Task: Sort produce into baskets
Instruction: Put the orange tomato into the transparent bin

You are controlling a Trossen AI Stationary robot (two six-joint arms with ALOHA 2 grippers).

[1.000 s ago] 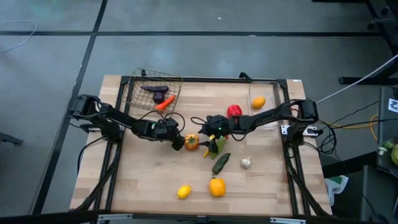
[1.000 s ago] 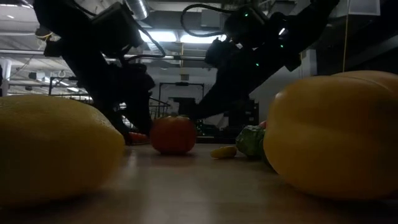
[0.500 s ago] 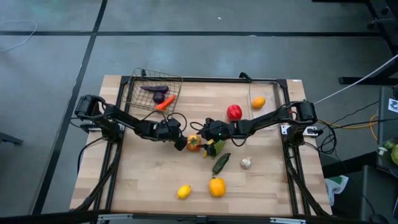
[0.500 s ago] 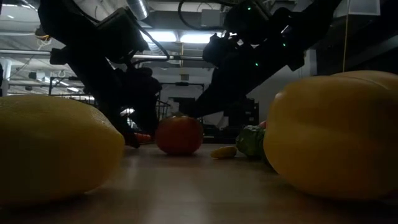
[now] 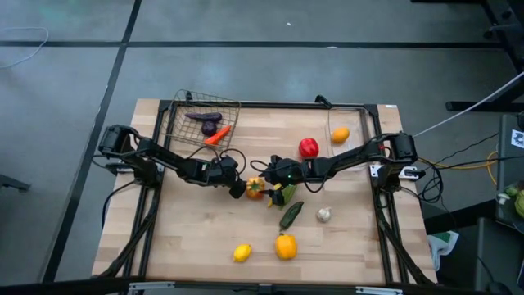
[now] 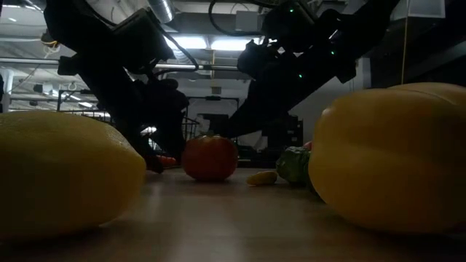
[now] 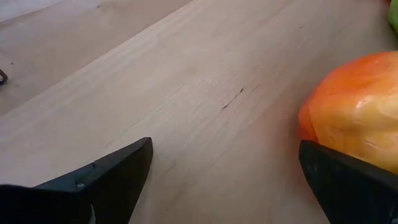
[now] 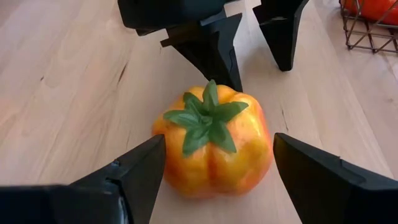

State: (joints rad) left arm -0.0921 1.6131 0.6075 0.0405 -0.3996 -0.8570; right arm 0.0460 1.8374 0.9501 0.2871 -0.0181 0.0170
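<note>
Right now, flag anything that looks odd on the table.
Both arms crowd one item: the left gripper and right gripper sit open on opposite sides of the orange pepper mid-table, neither gripping it. They risk colliding. Nothing looks spilled or damaged.

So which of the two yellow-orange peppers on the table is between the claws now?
The orange pepper at the table's middle, between both claws; the yellow pepper lies alone near the front edge.

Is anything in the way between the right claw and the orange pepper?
Nothing visible. The right gripper is open with the orange pepper sitting between its fingers. The open left gripper waits just past the pepper.
</note>
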